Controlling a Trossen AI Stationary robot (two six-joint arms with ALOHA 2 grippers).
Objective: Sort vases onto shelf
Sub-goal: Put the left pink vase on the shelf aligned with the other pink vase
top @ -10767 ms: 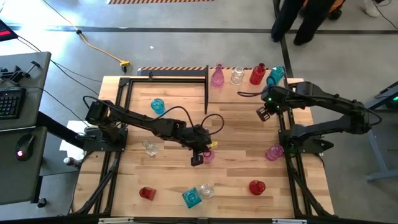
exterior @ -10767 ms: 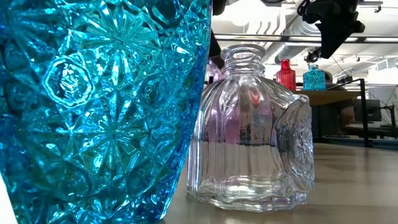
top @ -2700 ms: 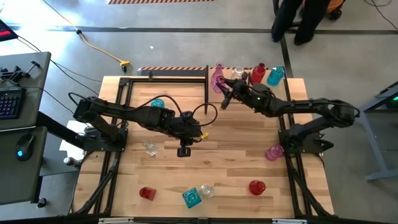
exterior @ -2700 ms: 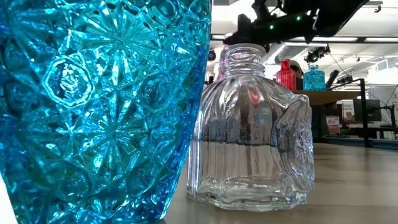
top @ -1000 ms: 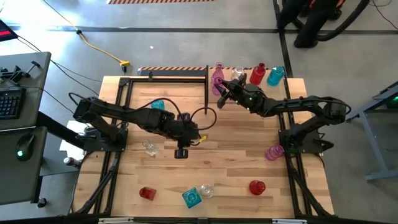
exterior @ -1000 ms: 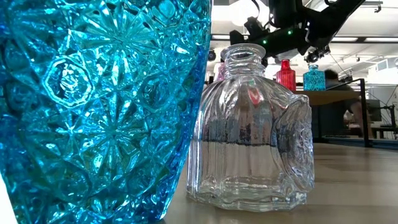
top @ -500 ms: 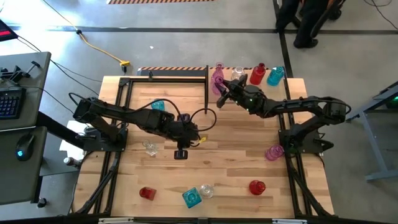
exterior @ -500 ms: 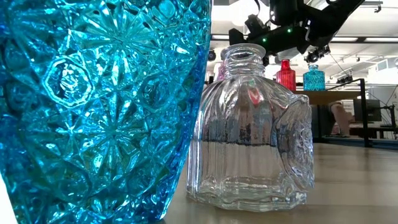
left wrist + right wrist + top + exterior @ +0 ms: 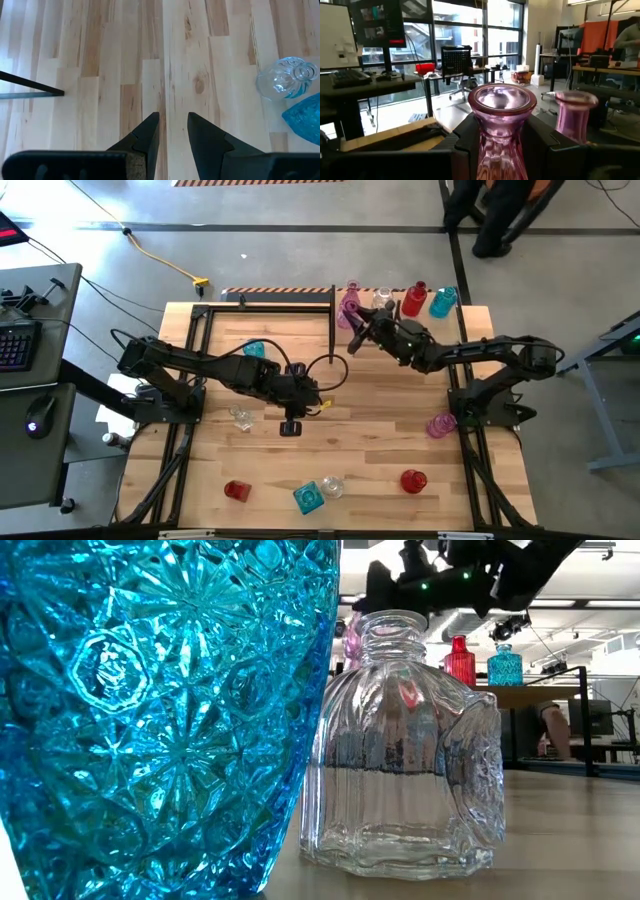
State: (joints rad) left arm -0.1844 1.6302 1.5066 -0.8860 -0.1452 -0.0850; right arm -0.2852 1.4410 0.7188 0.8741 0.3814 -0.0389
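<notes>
My right gripper [image 9: 356, 337] is shut on a pink vase [image 9: 501, 107] at the left end of the shelf [image 9: 400, 315] by the table's far edge. On the shelf stand another pink vase [image 9: 575, 117], a clear vase [image 9: 381, 300], a red vase [image 9: 413, 300] and a teal vase [image 9: 442, 302], each on its base. My left gripper [image 9: 291, 425] hangs open over bare wood at the table's middle, pointing down, with nothing between its fingers [image 9: 150, 131]. My right gripper pinches the pink vase's narrow part below the flared rim [image 9: 499, 142] between its two fingers, one on each side. The fingers come about level from the table's right. The vase stands upright in the hold; the fingers hide its base.
Loose vases stand on the table: teal [image 9: 253, 348], clear [image 9: 241, 418], red [image 9: 236, 490], teal [image 9: 309, 498], clear [image 9: 332, 486], red [image 9: 413, 480] and pink [image 9: 440, 425]. A black post [image 9: 332, 320] rises left of the shelf. People stand beyond the far edge.
My right gripper has risen a little, moved across to the pink vase and tipped its fingers upward, and now has it between them at the shelf's left end.
</notes>
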